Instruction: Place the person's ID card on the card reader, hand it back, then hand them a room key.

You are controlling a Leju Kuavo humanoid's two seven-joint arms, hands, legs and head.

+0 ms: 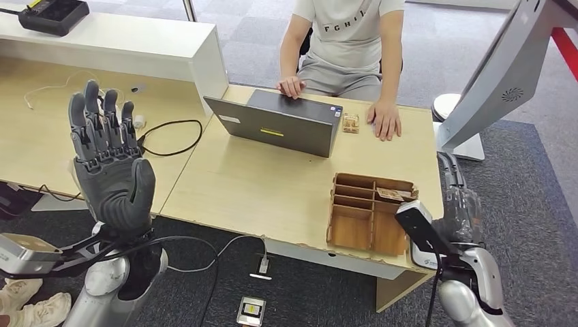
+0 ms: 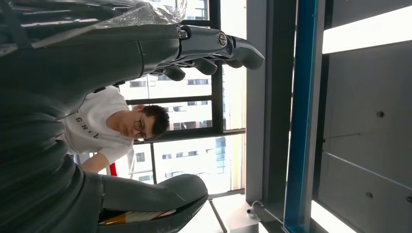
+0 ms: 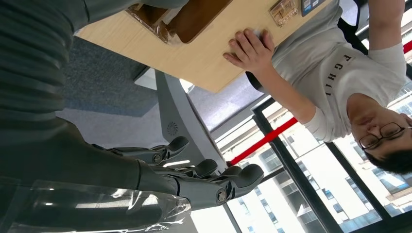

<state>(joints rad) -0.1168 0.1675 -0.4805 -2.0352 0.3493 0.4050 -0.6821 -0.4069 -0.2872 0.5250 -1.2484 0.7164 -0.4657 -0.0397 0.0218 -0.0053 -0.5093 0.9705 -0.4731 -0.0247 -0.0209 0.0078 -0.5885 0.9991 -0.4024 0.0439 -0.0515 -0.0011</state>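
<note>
A small tan card [image 1: 350,122] lies on the wooden table [image 1: 259,191] between a grey laptop-like device [image 1: 279,122] and the person's hand [image 1: 386,121]; it is also in the right wrist view [image 3: 284,10]. A wooden divided tray [image 1: 368,212] stands at the table's near right corner with a card [image 1: 392,194] in a back compartment. My left hand [image 1: 109,160] is raised left of the table, fingers spread upward and holding nothing, as its wrist view confirms [image 2: 121,63]. My right hand [image 1: 461,204] hangs beside the table's right edge, fingers apart and empty [image 3: 184,179].
A person [image 1: 347,41] sits at the far side with both hands on the table. A lower desk [image 1: 41,136] at the left carries cables, and a black device [image 1: 53,13] is on the white raised shelf behind it. A white stand [image 1: 491,88] rises at the right. A small device [image 1: 251,310] lies on the floor.
</note>
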